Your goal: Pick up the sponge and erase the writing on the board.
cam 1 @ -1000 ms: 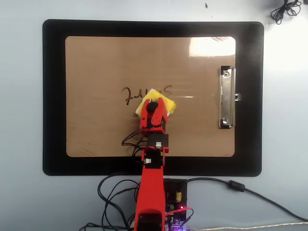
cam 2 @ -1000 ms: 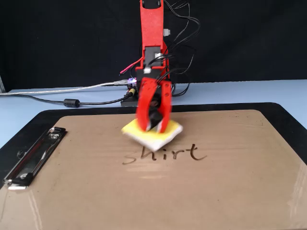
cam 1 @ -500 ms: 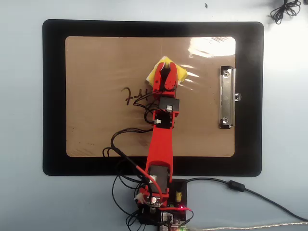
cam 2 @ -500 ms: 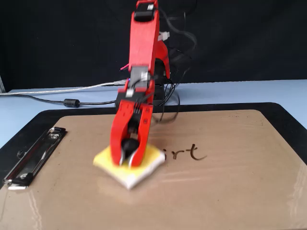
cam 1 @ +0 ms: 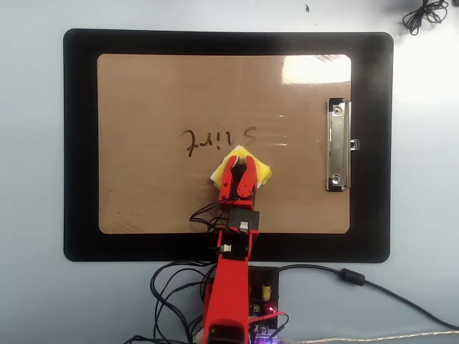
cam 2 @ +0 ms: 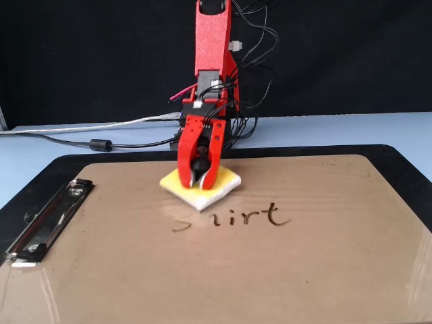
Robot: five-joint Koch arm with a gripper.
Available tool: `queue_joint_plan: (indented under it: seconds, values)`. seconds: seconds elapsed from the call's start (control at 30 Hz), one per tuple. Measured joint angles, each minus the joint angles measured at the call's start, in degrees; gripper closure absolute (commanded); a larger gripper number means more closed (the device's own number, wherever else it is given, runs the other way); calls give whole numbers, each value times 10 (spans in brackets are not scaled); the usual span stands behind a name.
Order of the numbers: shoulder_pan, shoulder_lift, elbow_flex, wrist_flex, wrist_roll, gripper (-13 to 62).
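Yellow sponge [cam 2: 200,186] sits clamped in your gripper [cam 2: 196,181], pressed flat on the board [cam 2: 324,256] just behind the writing [cam 2: 233,217], so a forward stroke would probably wipe it.

red gripper [cam 2: 200,181]; yellow-and-white sponge [cam 2: 200,187]; tan board [cam 1: 143,186] with dark writing [cam 1: 215,140]; black mat [cam 1: 79,143]

pale blue table [cam 1: 32,143], black backdrop [cam 2: 351,54] behind, glare patch from overhead light
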Motion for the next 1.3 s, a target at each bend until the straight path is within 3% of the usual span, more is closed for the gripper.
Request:
queue_joint_plan:
  seconds: [0.23, 0.3, 0.4, 0.53, 0.67, 0.77, 1.0, 1.07, 1.23, 1.3]
  values:
    - [2, -303, -337, -14, 1, 576]
    - [2, -327, -333, -15, 0, 576]
    - [1, -272, -257, -37, 0, 576]
    - [5, -65, -82, -4, 1, 576]
    - [33, 54, -37, 101, 3, 576]
    - [58, 32, -53, 117, 8, 576]
    - [87, -254, -328, 54, 17, 576]
    - [86, -251, -312, 54, 17, 576]
    - [54, -45, -68, 48, 17, 576]
    - [38, -16, -60, 57, 17, 576]
